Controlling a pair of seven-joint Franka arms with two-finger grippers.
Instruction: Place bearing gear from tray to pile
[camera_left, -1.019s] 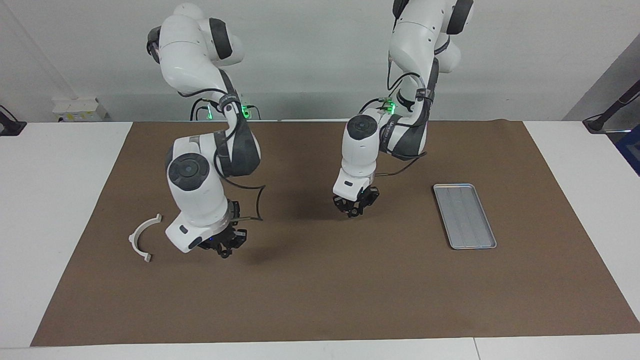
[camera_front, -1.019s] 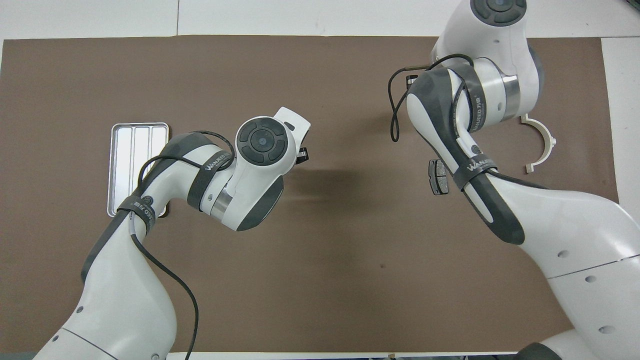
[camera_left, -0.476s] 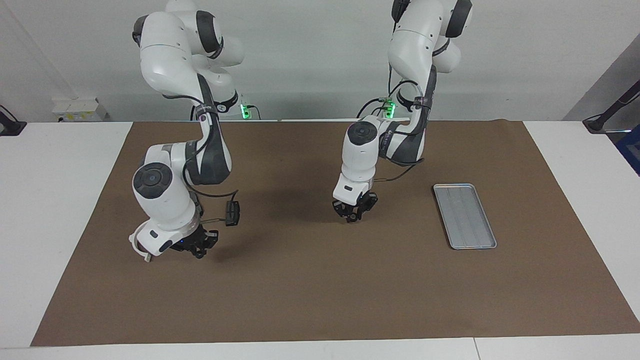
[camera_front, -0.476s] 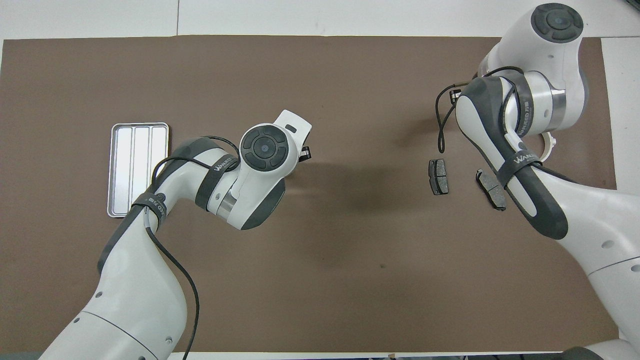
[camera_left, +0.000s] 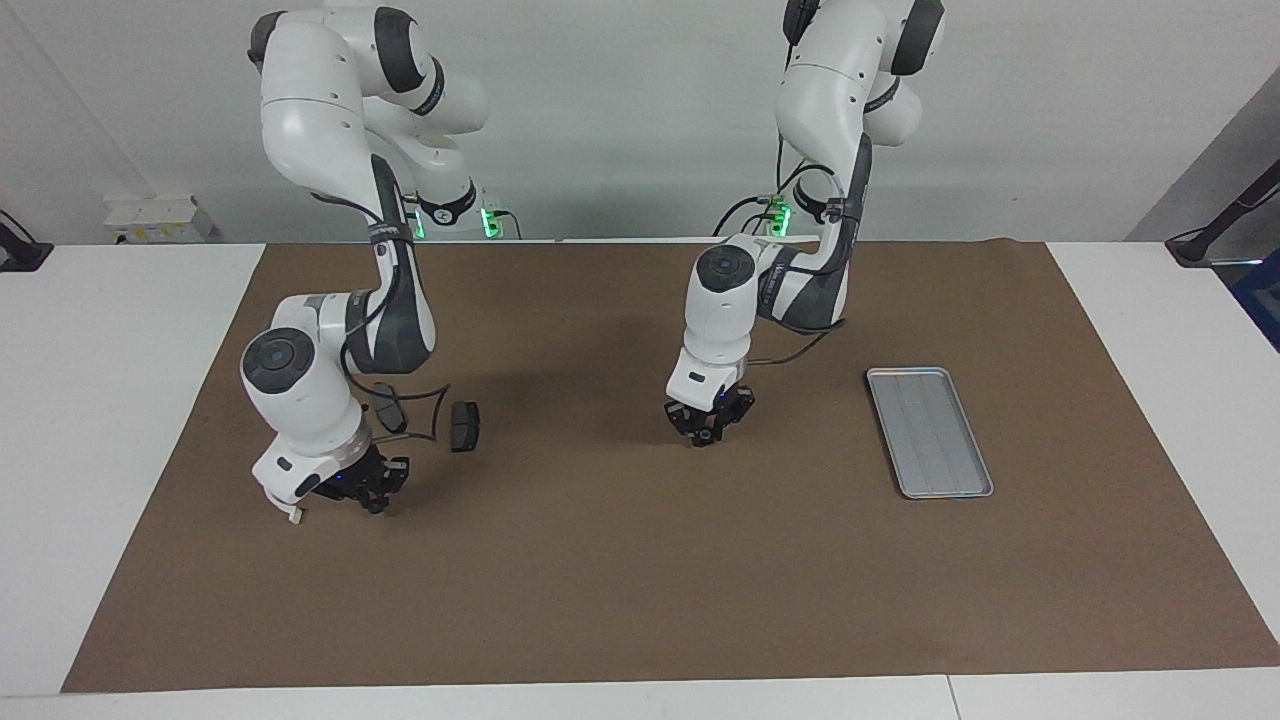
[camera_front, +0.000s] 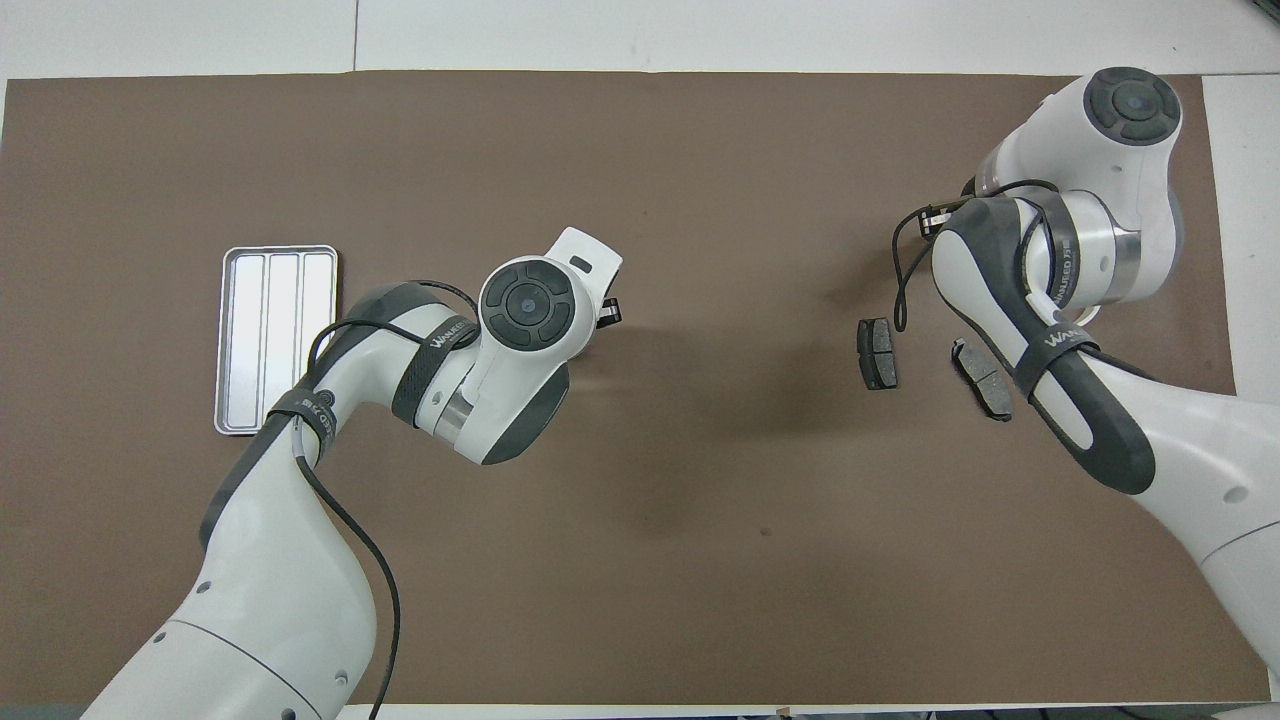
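The silver tray (camera_left: 930, 432) lies toward the left arm's end of the mat and holds nothing; it also shows in the overhead view (camera_front: 275, 340). No bearing gear shows in either view. The pile lies toward the right arm's end: two dark brake pads (camera_left: 463, 426) (camera_left: 388, 406), also in the overhead view (camera_front: 878, 353) (camera_front: 982, 378), and a white bracket (camera_left: 292, 516) mostly hidden by the right arm. My right gripper (camera_left: 366, 496) hangs low beside the bracket. My left gripper (camera_left: 708, 430) hangs low over the bare middle of the mat.
A brown mat (camera_left: 640, 600) covers most of the white table. The right arm's cable loops over the mat close to the brake pads.
The right arm has swung toward its own end of the table, covering the white bracket and uncovering both brake pads. The left gripper has hardly moved.
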